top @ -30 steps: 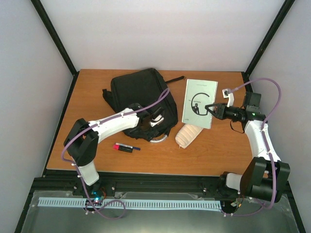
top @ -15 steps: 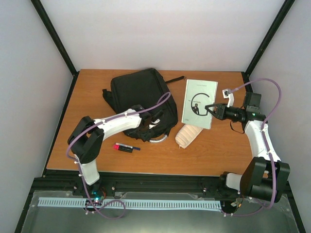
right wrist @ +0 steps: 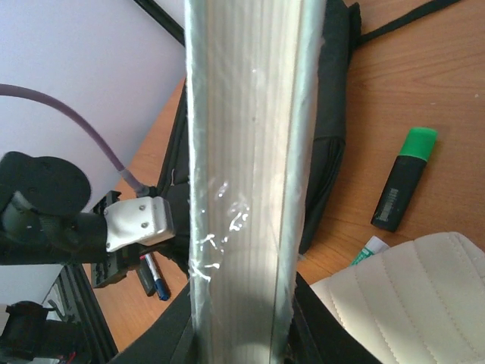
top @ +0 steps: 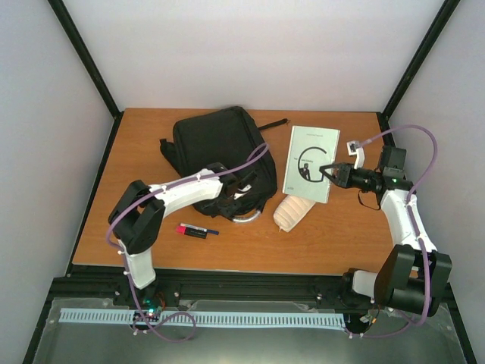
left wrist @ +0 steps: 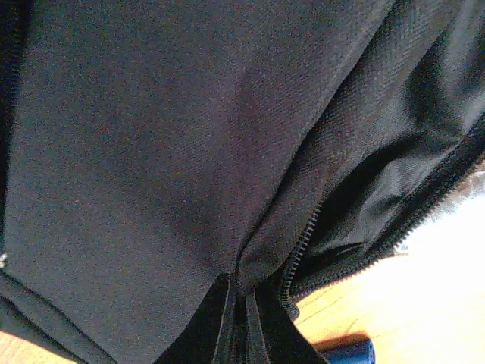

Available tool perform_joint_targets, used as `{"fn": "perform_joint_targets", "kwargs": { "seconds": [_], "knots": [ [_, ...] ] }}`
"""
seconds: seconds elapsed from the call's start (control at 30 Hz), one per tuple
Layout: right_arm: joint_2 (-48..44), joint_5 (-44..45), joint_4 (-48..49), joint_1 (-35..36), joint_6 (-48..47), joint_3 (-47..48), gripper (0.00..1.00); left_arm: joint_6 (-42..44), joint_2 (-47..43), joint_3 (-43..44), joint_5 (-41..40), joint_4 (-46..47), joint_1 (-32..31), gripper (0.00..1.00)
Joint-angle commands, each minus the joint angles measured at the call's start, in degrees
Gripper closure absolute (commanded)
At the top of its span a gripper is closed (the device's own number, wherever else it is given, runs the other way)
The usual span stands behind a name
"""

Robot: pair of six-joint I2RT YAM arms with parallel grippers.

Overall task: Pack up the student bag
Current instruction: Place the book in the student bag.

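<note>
Left end effector point(top: 242, 185) pinches student bag point(top: 212, 144) fabric by the zip, right end effector point(top: 326, 170) grips booklet point(top: 309, 152) edge; next, probably carry it left into the opening.

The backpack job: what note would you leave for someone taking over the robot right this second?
Left gripper: shut on a fold of the student bag, next to its open zip.
Right gripper: shut on the edge of the white book, to the right of the bag.
Lying outside the bag: cream pouch, marker, green highlighter.
Done: bag unzipped and held, book gripped.
Left: put the book and the rest inside. Nothing can be seen packed yet.
</note>
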Motion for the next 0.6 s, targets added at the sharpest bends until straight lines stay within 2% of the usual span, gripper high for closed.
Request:
{"fn": "perform_joint_targets", "kwargs": {
  "seconds": [0.0,0.23,0.4,0.57],
  "knots": [
    [-2.3,-2.6,3.5,0.2,3.1,1.5,0.97,0.0,-5.5,2.6,-3.2,3.2,-0.2,0.99],
    [4.1,-5.9,-16.4,2.4,-1.8,11.3,0.97,0.1,-12.8,2.2,-5.9,6.8,-0.2,0.99],
    [4.2,-7.2,-23.9,2.4,-0.1,13.1,0.97,-1.3,-13.9,3.2,-7.5,7.6,-0.2,0.99],
    [3.3,-8.4,-27.1,3.3,2.5,10.1,0.97,-3.1,-14.8,4.9,-10.5,8.7,-0.1,0.99]
  ]
}}
